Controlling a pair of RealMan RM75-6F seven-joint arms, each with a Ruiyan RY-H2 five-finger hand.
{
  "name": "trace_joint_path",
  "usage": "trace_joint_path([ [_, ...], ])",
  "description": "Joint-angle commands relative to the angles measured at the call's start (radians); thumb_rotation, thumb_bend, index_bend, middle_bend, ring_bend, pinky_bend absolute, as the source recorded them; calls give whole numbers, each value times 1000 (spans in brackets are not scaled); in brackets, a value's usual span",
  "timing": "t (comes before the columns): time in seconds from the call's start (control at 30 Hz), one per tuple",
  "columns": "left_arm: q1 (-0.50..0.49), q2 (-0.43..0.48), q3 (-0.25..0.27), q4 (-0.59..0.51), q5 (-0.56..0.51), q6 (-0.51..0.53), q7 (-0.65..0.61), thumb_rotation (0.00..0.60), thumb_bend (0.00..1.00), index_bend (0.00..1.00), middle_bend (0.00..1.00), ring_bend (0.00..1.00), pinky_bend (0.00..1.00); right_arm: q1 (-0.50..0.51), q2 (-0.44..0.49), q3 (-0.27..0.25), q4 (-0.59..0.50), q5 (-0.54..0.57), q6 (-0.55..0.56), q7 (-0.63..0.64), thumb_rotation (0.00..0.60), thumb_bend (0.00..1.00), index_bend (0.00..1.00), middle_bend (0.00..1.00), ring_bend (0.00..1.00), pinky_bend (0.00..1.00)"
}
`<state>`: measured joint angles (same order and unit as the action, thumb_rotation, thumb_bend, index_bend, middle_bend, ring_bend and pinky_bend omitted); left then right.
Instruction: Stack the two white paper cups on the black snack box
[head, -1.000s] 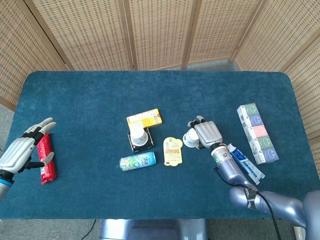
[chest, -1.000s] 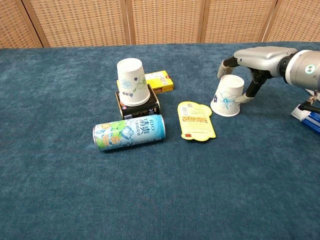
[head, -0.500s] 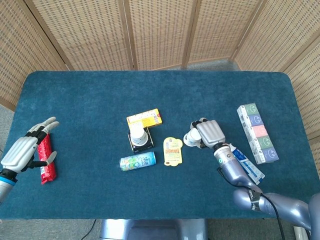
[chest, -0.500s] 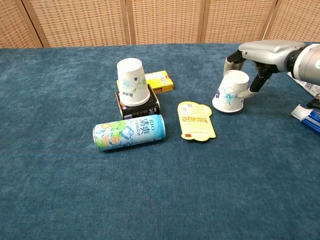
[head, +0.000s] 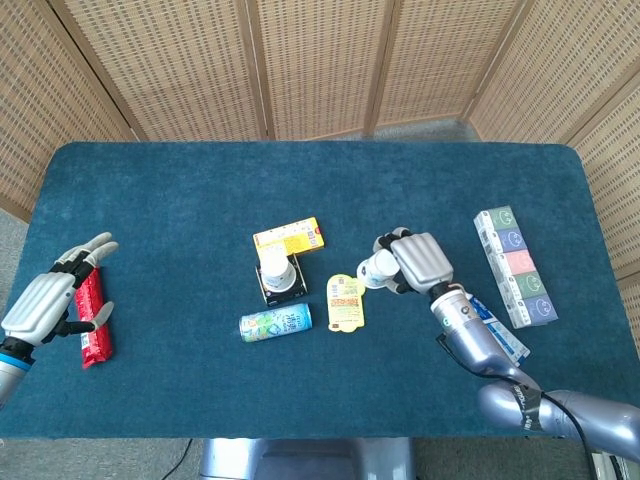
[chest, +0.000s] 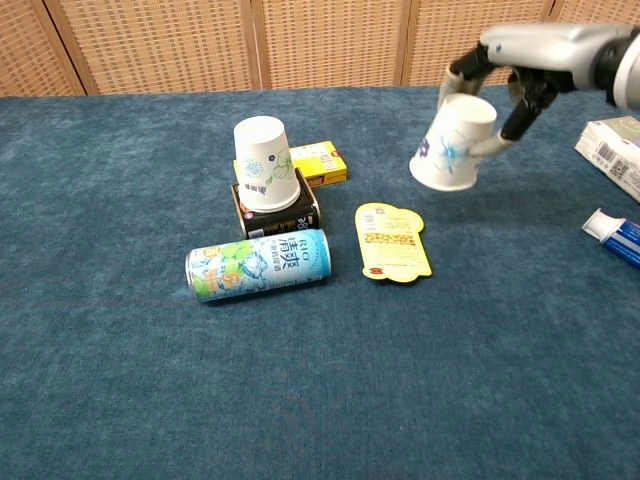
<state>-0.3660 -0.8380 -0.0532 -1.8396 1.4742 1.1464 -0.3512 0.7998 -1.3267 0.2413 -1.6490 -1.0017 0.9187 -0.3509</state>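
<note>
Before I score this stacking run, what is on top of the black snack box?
One white paper cup stands upside down on the black snack box, covering most of its top.

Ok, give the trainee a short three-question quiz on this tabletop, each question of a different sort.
1. True or false: one paper cup already sits upside down on the black snack box.
2. Which robot hand holds the other cup? A left, B right.
3. Fill in: the drink can lies on its ____.

Key: 1 true; 2 B, the right robot hand, lifted off the table; 3 side. The left robot hand holds nothing.
</note>
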Motion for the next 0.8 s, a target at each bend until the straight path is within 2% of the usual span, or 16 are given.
trace_joint_path([
  [0.03, -1, -2, 0, 0, 1, -2, 2, 600, 477, 0, 0, 0, 70, 15, 25, 20, -40, 9, -1, 1, 600, 287, 364, 405, 255, 641],
  [0.3, -7, -16, 1, 16, 3, -14, -4, 600, 477, 0, 0, 0, 70, 61, 41, 48, -87, 43, -12, -17, 600, 286, 360, 405, 255, 641],
  [0.8, -16, -37, -5, 47, -1, -24, -20, 600, 477, 0, 0, 0, 70, 175, 11, 74, -106, 161, -22, -94, 600, 286, 358, 404, 255, 641],
])
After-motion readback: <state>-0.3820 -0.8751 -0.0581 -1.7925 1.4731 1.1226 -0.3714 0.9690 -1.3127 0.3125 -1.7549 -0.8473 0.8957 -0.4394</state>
